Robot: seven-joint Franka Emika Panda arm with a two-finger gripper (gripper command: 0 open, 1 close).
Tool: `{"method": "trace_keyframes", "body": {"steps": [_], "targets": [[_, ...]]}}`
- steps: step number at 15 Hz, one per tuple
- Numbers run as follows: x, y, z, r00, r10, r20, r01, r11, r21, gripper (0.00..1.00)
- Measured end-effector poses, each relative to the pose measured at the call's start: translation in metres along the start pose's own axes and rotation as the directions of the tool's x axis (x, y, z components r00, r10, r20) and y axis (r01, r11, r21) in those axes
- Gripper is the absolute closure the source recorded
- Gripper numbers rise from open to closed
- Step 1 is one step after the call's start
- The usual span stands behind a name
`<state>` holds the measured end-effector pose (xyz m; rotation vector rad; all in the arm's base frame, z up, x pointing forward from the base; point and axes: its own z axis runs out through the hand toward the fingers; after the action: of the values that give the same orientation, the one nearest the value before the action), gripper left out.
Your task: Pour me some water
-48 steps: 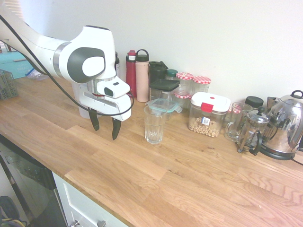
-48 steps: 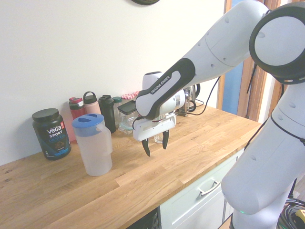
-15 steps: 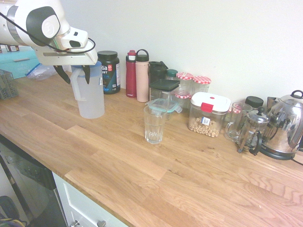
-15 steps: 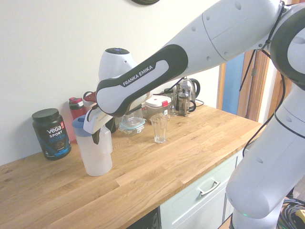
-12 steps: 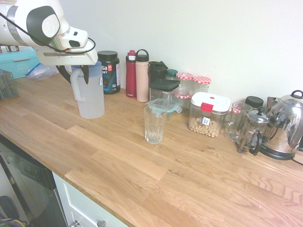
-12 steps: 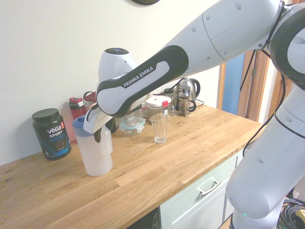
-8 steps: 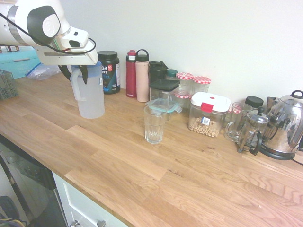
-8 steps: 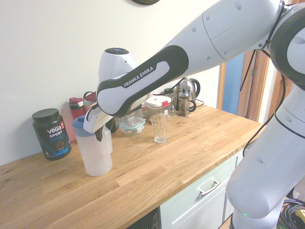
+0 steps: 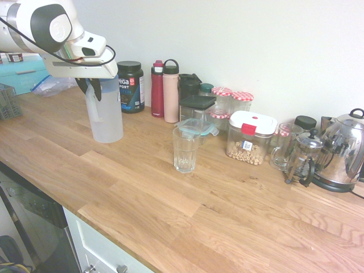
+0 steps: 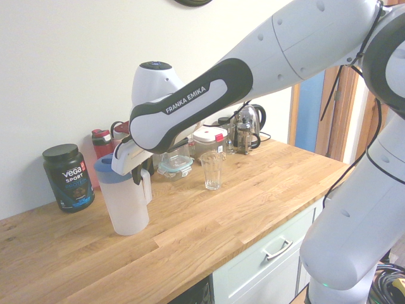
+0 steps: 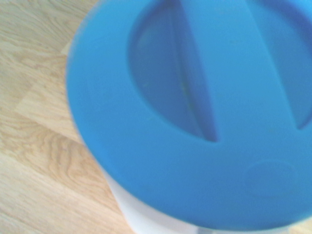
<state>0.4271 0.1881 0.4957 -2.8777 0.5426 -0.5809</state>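
A translucent white pitcher with a blue lid stands at the left end of the wooden counter. My gripper reaches down from above and is shut on the pitcher's handle, just under the lid. The wrist view is filled by the blurred blue lid seen from close above. An empty clear glass stands upright mid-counter, well to the right of the pitcher; it shows in the second exterior view as the glass. Whether the pitcher holds water cannot be told.
Along the back wall stand a black protein tub, a red bottle, a pink bottle, dark containers, jars with checked lids, a red-and-white lidded box, a French press and a kettle.
The fingers have closed from open onto the pitcher's handle. The pitcher has turned slightly on the counter, its handle now swung round. The glass has not moved.
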Motion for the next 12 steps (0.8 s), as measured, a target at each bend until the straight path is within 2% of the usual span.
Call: {"method": "trace_keyframes", "body": {"steps": [3,6,12], "targets": [[-0.004,0.009,-0.021,1.000,0.026,0.000,-0.026,1.000,-0.010,1.00],[-0.015,0.037,-0.050,0.998,0.062,-0.002,-0.062,0.997,-0.047,1.00],[-0.035,0.144,-0.122,0.978,0.207,-0.036,-0.210,0.968,-0.139,1.00]]}}
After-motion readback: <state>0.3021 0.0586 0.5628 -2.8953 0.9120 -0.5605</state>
